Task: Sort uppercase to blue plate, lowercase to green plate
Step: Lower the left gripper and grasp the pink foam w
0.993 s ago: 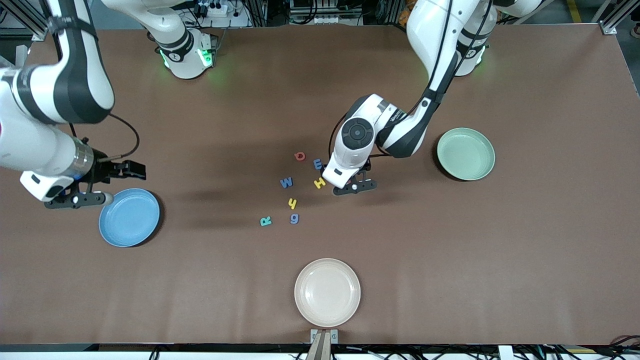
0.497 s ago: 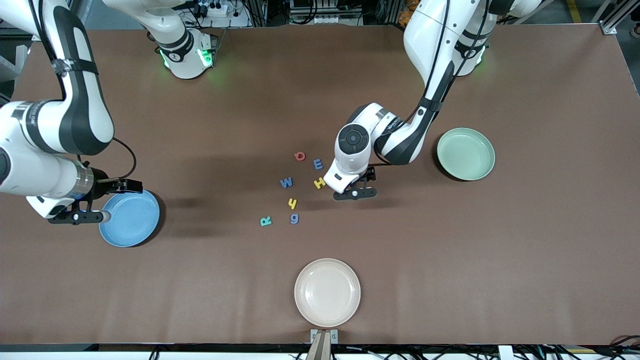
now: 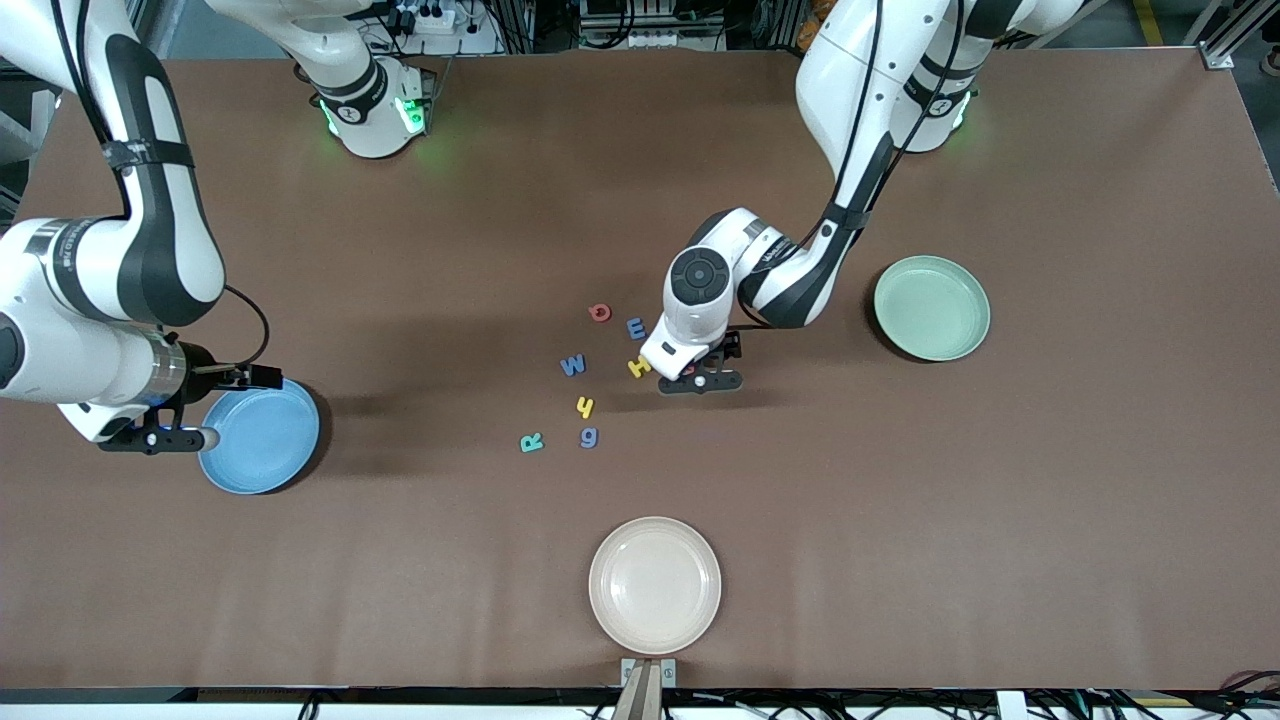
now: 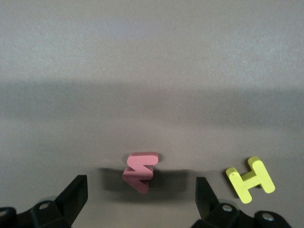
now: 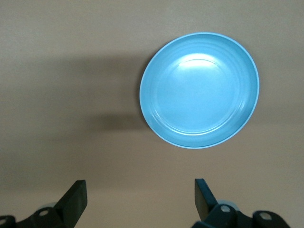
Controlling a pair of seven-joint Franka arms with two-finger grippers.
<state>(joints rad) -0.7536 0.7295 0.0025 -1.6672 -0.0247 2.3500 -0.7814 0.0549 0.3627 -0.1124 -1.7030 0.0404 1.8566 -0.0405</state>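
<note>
My left gripper (image 3: 700, 381) (image 4: 141, 197) hangs open low over the table, its fingers on either side of a small red w (image 4: 140, 171) that lies just ahead of them. The yellow H (image 3: 638, 366) (image 4: 250, 179) lies beside it. Close by are the blue E-shaped letter (image 3: 636, 327), the red round letter (image 3: 600, 312), the blue W (image 3: 573, 365), the yellow y (image 3: 585, 407), the blue g (image 3: 589, 437) and the teal R (image 3: 531, 442). My right gripper (image 3: 153, 437) (image 5: 140, 199) is open and empty beside the blue plate (image 3: 260, 436) (image 5: 199, 90). The green plate (image 3: 932, 307) holds nothing.
A cream plate (image 3: 655, 585) sits near the table's front edge, nearer to the front camera than the letters. The left arm's forearm stretches between the letters and the green plate. Brown tabletop lies bare around all three plates.
The left gripper has shifted toward the yellow H and sunk lower over the red w. The right gripper has slid along the blue plate's edge. Both stayed open.
</note>
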